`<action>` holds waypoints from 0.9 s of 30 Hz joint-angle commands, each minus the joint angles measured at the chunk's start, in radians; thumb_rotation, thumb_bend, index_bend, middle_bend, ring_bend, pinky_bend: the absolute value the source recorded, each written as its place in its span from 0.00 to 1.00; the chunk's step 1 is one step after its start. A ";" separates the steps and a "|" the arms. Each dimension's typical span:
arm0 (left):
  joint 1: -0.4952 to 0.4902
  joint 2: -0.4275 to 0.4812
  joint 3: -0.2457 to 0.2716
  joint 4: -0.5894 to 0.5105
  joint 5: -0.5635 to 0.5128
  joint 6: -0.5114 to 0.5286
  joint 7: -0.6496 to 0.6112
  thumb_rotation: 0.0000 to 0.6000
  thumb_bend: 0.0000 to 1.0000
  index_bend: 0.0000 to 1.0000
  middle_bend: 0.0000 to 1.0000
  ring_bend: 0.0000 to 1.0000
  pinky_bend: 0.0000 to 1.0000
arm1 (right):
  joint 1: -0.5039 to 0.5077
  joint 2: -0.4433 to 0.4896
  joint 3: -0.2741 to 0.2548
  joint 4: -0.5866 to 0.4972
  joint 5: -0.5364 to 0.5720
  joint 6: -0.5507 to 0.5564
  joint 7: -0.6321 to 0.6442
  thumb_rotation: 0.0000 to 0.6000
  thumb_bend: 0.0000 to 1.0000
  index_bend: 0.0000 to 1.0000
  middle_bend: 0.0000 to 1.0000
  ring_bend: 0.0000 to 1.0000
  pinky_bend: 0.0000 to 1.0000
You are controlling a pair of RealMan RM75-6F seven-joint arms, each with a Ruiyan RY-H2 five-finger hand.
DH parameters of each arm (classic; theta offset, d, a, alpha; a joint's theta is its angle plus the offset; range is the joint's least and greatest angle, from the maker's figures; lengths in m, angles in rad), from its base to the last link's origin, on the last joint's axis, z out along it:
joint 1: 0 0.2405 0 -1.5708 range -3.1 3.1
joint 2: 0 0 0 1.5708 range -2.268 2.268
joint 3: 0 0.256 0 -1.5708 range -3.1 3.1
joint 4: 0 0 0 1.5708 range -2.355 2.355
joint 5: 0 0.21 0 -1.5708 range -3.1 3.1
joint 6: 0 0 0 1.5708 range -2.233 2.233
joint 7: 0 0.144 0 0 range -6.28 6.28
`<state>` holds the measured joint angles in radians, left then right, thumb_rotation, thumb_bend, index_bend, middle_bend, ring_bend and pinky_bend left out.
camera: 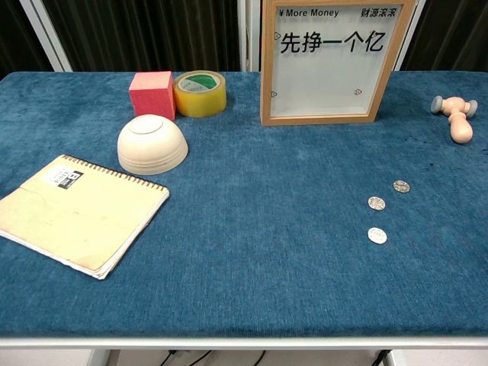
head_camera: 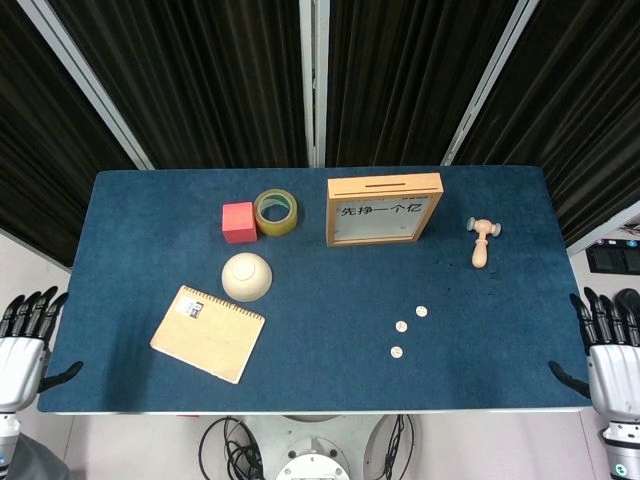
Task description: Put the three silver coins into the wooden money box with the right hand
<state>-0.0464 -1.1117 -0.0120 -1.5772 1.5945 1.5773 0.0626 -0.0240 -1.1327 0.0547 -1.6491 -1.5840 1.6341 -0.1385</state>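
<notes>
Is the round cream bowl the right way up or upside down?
Upside down: the round cream bowl rests rim-down on the blue table, its small foot ring facing up.

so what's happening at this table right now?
Nothing is being handled yet. Both hands sit open off the table's front corners, the left hand and the right hand. The three silver coins lie loose on the blue cloth, right of centre. The wooden money box stands upright at the back, slot on top.

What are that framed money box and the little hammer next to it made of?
The money box looks like pale, smooth wood, with visible grain, around a glossy white panel, perhaps glass or plastic. The hammer seems unpainted light wood with grey caps on the ends of its head, possibly metal or rubber.
</notes>
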 commanded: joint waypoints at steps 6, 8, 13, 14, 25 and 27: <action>0.002 -0.006 0.005 -0.005 0.007 0.002 0.020 1.00 0.00 0.01 0.00 0.00 0.00 | 0.057 -0.016 -0.021 0.014 -0.083 -0.059 0.017 1.00 0.08 0.00 0.00 0.00 0.00; 0.003 -0.006 0.006 -0.003 0.006 0.001 0.020 1.00 0.00 0.01 0.00 0.00 0.00 | 0.076 -0.019 -0.028 -0.001 -0.097 -0.091 0.005 1.00 0.08 0.00 0.00 0.00 0.00; 0.006 -0.017 0.010 0.013 0.004 -0.003 0.012 1.00 0.00 0.01 0.00 0.00 0.00 | 0.118 -0.045 -0.045 -0.027 -0.132 -0.161 -0.062 1.00 0.08 0.00 0.00 0.00 0.00; 0.006 -0.018 0.011 0.017 0.003 -0.004 0.012 1.00 0.00 0.01 0.00 0.00 0.00 | 0.124 -0.051 -0.049 -0.031 -0.136 -0.175 -0.073 1.00 0.08 0.00 0.00 0.00 0.00; 0.004 -0.034 0.011 0.043 -0.003 -0.014 0.003 1.00 0.00 0.01 0.00 0.00 0.00 | 0.200 -0.116 -0.083 -0.038 -0.150 -0.329 -0.174 1.00 0.09 0.00 0.00 0.00 0.00; 0.004 -0.037 0.012 0.049 -0.003 -0.016 -0.002 1.00 0.00 0.01 0.00 0.00 0.00 | 0.216 -0.122 -0.080 -0.038 -0.150 -0.351 -0.194 1.00 0.09 0.00 0.00 0.00 0.00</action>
<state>-0.0429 -1.1477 -0.0008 -1.5295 1.5914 1.5621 0.0614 0.1801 -1.2478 -0.0252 -1.6872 -1.7321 1.2967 -0.3193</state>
